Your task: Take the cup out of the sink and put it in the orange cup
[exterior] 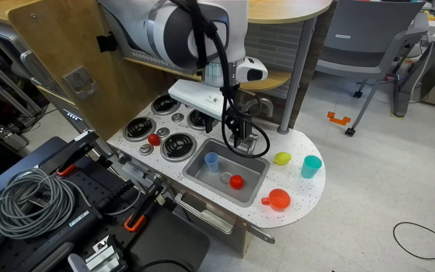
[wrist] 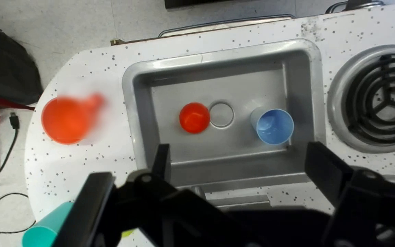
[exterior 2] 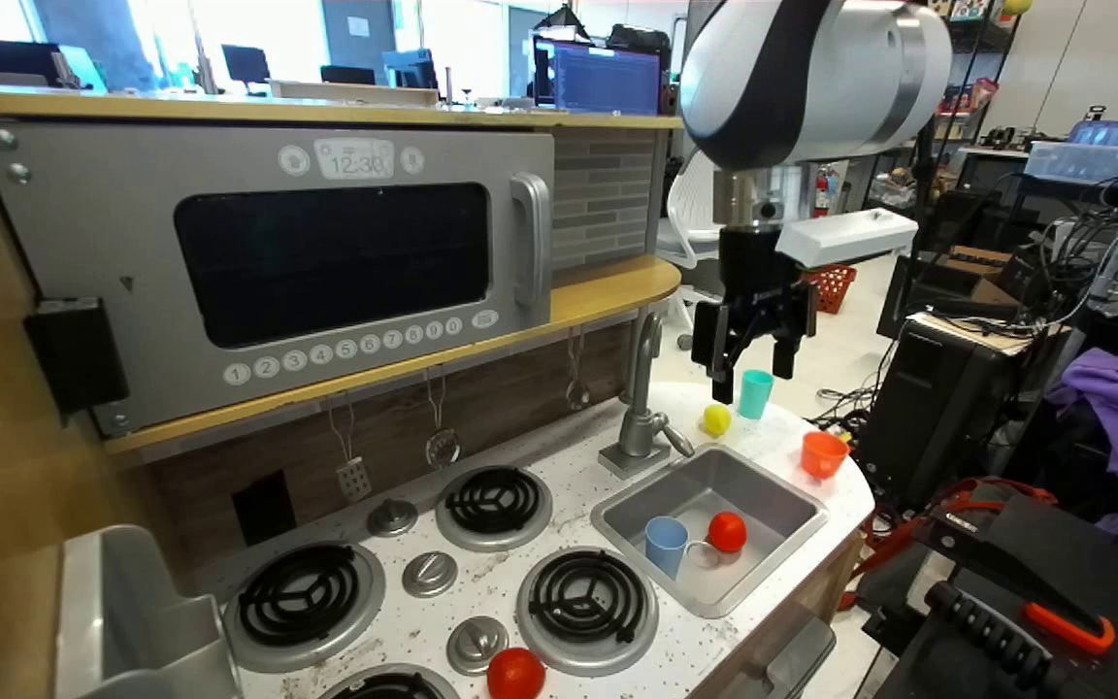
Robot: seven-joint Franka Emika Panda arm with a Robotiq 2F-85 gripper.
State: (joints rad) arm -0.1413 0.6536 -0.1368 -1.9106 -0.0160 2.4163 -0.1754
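Blue, the cup (wrist: 275,127) stands in the sink (wrist: 218,145), mouth up, long axis vertical. The end effector (exterior 2: 753,375) hangs spread.

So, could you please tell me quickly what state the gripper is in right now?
Gripper: open, its jaws standing wide apart, and holding nothing.

Blue cup (wrist: 273,125), grey sink (wrist: 218,147), orange-red cup (exterior: 279,199), teal cup (exterior: 311,167), dark-speckled white countertop (exterior: 303,192)
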